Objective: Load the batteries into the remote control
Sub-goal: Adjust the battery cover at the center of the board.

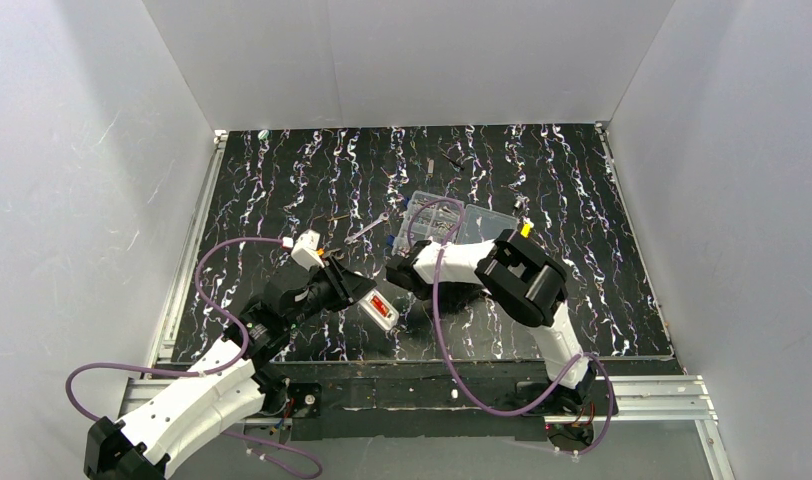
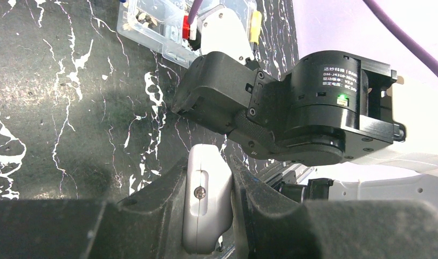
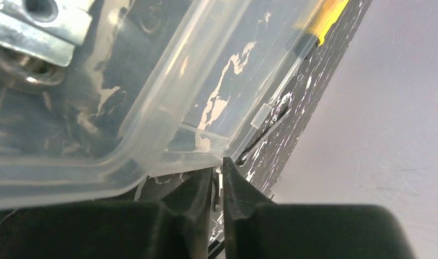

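Observation:
My left gripper point(image 1: 367, 298) is shut on the remote control point(image 1: 384, 311), a slim white body with a reddish-brown recess facing up, held above the mat at front centre. The left wrist view shows its white end with a small screw point(image 2: 206, 199) clamped between the left gripper's point(image 2: 207, 165) pads. My right gripper point(image 1: 400, 270) hangs just right of it, at the near corner of the clear plastic box point(image 1: 472, 222). In the right wrist view that gripper point(image 3: 217, 176) is pinched on a thin white piece point(image 3: 219, 184) below the box rim point(image 3: 152, 108). I can make out no batteries.
A small wrench point(image 1: 367, 232) lies left of the box, and small dark parts point(image 1: 452, 160) lie farther back. A yellow-tipped item point(image 1: 526, 229) sits at the box's right end. White walls enclose the black marbled mat point(image 1: 282, 190) on three sides.

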Controlling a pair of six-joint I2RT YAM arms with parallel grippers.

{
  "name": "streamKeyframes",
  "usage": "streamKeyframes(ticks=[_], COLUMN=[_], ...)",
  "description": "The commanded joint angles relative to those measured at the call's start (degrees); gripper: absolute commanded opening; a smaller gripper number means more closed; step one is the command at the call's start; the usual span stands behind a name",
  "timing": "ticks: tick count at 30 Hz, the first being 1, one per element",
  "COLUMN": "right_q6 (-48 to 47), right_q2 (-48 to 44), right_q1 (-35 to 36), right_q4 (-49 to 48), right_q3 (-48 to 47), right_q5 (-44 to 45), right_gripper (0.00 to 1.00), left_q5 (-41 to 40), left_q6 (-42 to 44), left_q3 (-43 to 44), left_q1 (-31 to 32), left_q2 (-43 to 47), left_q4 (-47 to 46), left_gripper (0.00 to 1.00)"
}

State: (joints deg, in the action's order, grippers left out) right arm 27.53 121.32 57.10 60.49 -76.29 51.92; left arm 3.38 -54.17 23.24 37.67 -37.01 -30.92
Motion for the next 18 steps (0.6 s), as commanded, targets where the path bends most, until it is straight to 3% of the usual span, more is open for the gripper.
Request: streamKeyframes(ticks=[1, 3, 11, 18], right_q6=[1.7, 2.0, 2.8, 3.8], right_q2=[-2.3, -2.9, -6.2, -14.5], right_q1=[-0.3, -0.3, -0.3, -0.2], right_q4=[-3.5, -3.4, -2.4, 0.2], right_q3=[1.1, 1.4, 1.8, 2.1], right_q5=[-2.2, -1.8, -0.8, -2.1], right_gripper=[0.08, 0.01, 0.01, 0.01], left_q5=[-0.3, -0.3, 0.0, -0.2], left_q6=[0.0, 0.0, -0.1, 1.1], left_q3=[1.6, 1.6, 1.6, 2.2], left_q1=[-0.2, -0.2, -0.2, -0.2], left_q2=[0.8, 0.7, 0.3, 1.1], left_q4=[-1.6, -1.7, -2.1, -0.4], left_gripper=[0.0, 0.0, 0.0, 0.0])
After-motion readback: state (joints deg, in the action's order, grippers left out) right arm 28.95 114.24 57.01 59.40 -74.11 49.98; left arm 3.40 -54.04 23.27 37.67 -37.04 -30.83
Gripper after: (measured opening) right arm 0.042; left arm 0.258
